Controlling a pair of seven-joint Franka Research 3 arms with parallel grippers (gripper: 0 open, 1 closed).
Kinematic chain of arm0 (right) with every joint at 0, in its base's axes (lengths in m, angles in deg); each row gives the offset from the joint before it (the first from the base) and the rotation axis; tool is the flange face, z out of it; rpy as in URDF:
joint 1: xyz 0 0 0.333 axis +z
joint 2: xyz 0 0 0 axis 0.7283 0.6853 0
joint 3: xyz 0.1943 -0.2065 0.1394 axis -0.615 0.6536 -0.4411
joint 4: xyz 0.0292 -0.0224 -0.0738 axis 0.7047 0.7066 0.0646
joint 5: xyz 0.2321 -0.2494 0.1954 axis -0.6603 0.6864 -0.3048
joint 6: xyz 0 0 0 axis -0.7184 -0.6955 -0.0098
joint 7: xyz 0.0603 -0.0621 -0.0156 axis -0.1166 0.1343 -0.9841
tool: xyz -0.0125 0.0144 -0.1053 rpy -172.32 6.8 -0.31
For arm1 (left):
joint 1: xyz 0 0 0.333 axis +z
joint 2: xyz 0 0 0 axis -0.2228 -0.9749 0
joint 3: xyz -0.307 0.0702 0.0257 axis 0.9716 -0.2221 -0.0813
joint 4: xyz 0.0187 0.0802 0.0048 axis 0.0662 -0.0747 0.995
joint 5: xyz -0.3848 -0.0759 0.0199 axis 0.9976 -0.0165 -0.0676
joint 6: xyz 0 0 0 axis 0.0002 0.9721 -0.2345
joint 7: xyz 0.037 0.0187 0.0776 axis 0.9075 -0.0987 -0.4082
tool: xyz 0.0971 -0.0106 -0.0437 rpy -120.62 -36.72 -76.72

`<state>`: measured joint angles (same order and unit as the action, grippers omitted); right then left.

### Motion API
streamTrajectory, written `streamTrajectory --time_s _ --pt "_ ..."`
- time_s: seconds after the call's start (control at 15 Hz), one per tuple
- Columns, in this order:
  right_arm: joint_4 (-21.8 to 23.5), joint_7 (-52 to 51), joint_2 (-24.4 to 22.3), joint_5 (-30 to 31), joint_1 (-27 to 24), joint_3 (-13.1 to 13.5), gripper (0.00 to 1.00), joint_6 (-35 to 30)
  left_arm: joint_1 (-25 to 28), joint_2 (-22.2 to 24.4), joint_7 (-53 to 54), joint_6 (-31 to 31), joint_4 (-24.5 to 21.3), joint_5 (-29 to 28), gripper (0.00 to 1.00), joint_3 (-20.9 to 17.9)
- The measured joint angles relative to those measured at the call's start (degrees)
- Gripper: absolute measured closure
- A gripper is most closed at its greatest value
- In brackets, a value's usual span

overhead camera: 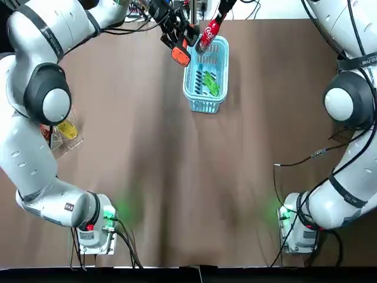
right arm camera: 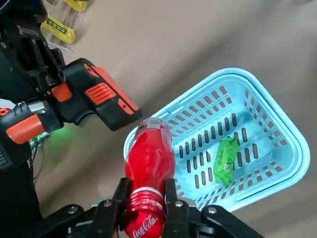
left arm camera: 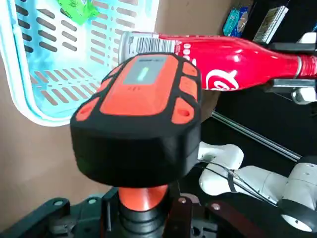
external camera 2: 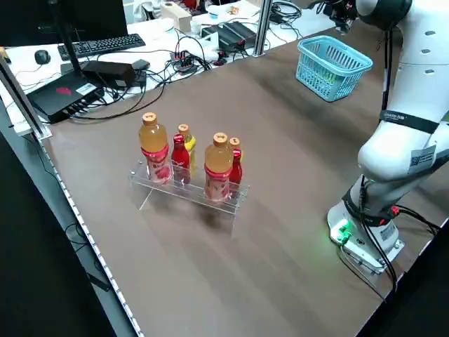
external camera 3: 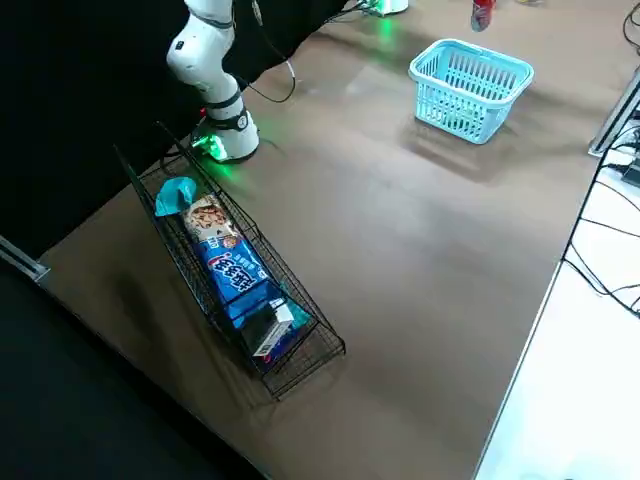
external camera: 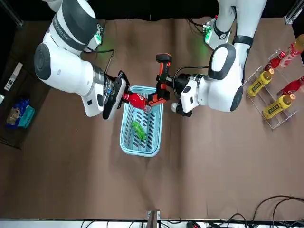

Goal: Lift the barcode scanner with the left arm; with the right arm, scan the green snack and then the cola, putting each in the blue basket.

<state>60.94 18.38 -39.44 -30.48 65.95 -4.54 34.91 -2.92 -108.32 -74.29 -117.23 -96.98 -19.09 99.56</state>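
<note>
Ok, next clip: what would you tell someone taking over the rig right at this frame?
Left gripper: shut on the scanner, held up beside the basket.
Right gripper: shut on the cola at its neck, its base near the scanner's head, over the basket's rim.
Done: snack lies in the basket.
Left: finish the cola scan if it has not registered, then put the cola in the basket.

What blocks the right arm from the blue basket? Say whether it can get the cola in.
Probably yes. The right gripper holds the cola above the blue basket's open top; the barcode scanner hangs off to the side, and the green snack leaves floor free.
</note>
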Motion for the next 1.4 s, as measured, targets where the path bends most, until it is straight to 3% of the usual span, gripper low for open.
streamTrajectory --time_s 0.4,1.2,1.4 --pt "0.1 0.0 0.0 0.0 0.0 0.1 0.67 -0.1 -1.3 -0.7 0.0 -4.8 0.1 0.0 0.65 0.0" --pt "0.5 0.2 0.1 0.1 0.0 0.5 0.67 -0.7 -1.6 -1.2 0.0 -5.6 0.4 -0.2 0.65 -0.5" --pt "1.3 0.6 0.3 1.7 0.0 0.7 0.67 -0.8 -0.8 -1.2 -0.5 -5.6 0.6 -6.3 0.65 -0.8"
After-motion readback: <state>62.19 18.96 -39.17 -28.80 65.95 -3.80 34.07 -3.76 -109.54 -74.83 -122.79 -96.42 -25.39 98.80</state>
